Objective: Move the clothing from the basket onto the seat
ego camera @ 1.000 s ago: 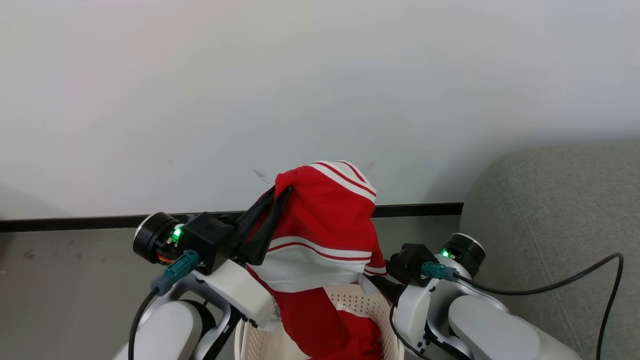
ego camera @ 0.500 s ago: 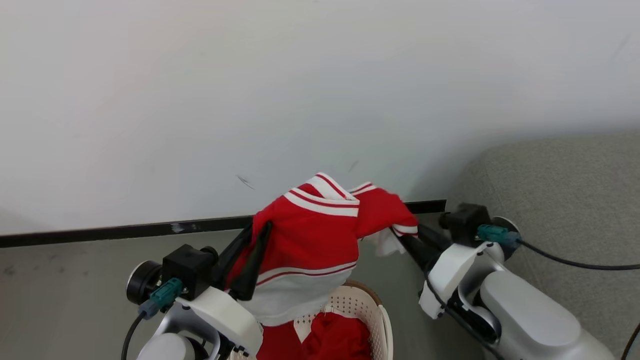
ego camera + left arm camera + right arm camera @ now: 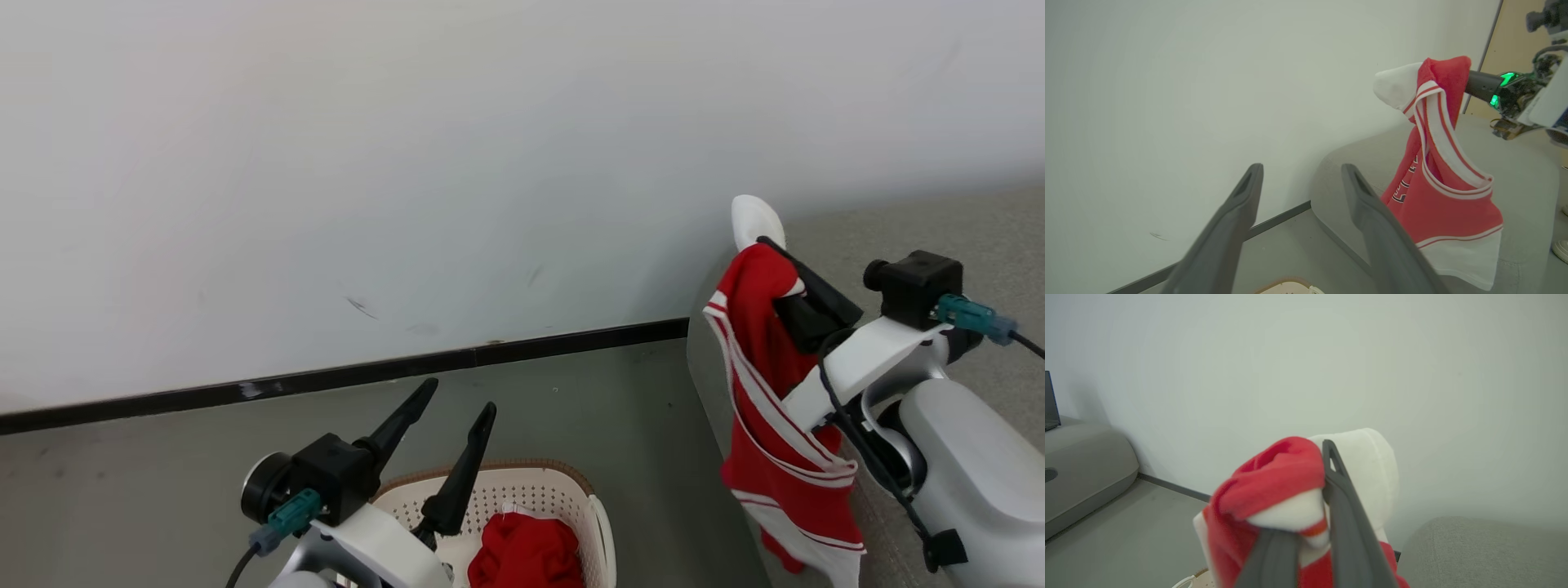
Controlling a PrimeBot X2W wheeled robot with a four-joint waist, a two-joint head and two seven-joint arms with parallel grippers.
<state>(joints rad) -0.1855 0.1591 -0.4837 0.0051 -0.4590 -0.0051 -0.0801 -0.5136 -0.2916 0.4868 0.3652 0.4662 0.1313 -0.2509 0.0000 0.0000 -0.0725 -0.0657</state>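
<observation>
Pinching a red jersey (image 3: pixel 763 384) beside the seat (image 3: pixel 1012 237), the right gripper (image 3: pixel 775 257) holds it high; left gripper (image 3: pixel 459 396) gapes wide.

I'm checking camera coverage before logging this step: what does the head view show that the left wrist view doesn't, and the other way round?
Head view adds: a red garment lying inside the basket, and the basket's holed wall.
Left wrist view adds: dark lettering on the jersey, and a tan panel beyond the seat.
Both share: the open left hand, the jersey hanging from the shut right hand at the grey seat's edge, a bit of basket rim, the pale wall and the baseboard.
</observation>
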